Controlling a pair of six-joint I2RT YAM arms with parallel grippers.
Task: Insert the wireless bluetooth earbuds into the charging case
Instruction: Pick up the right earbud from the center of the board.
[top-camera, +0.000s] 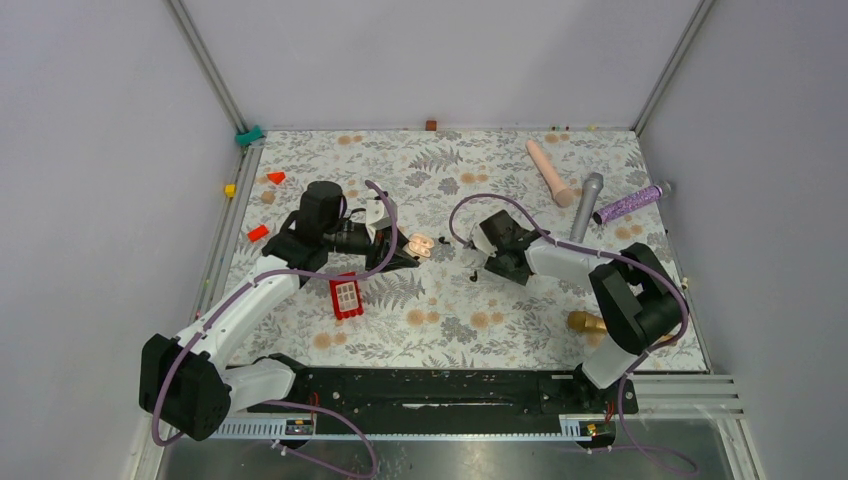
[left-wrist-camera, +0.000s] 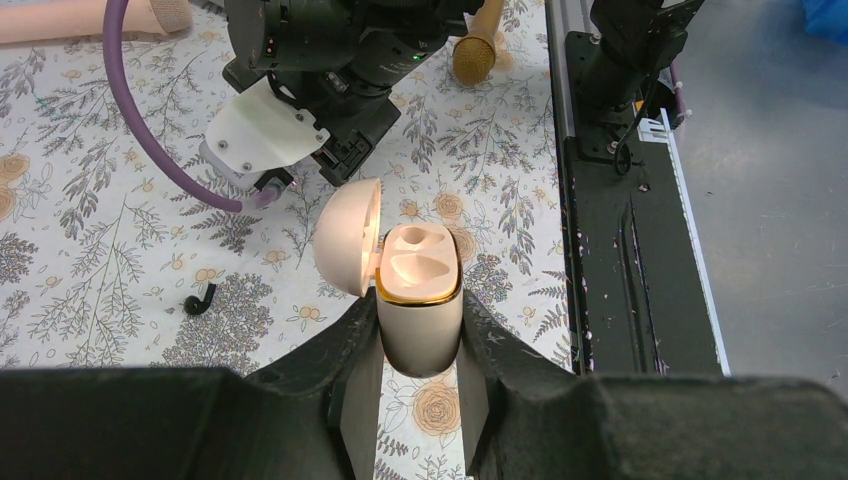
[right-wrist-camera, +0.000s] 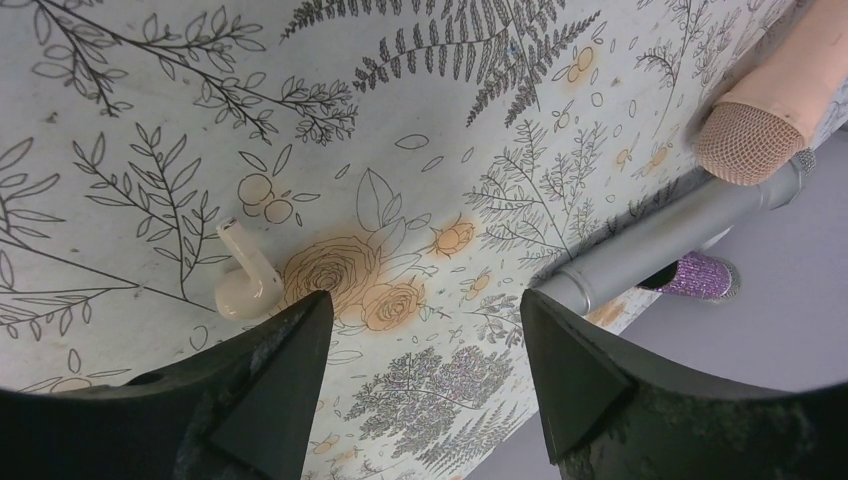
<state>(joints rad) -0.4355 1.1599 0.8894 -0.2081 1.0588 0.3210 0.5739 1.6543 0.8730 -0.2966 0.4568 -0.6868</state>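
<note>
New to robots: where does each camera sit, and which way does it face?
Top: overhead, behind, looking down at the table; left arm and right arm show.
Left wrist: arm-mounted, facing across the table; left pincer grips the charging case.
Right wrist: arm-mounted, facing down at an earbud; right pincer open.
Top and left wrist share the charging case.

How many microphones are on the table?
4. The pink microphone, grey microphone and purple microphone lie close together at the far right; the gold microphone pokes out from under the right arm, nearer the front. The arms could hide others.
</note>
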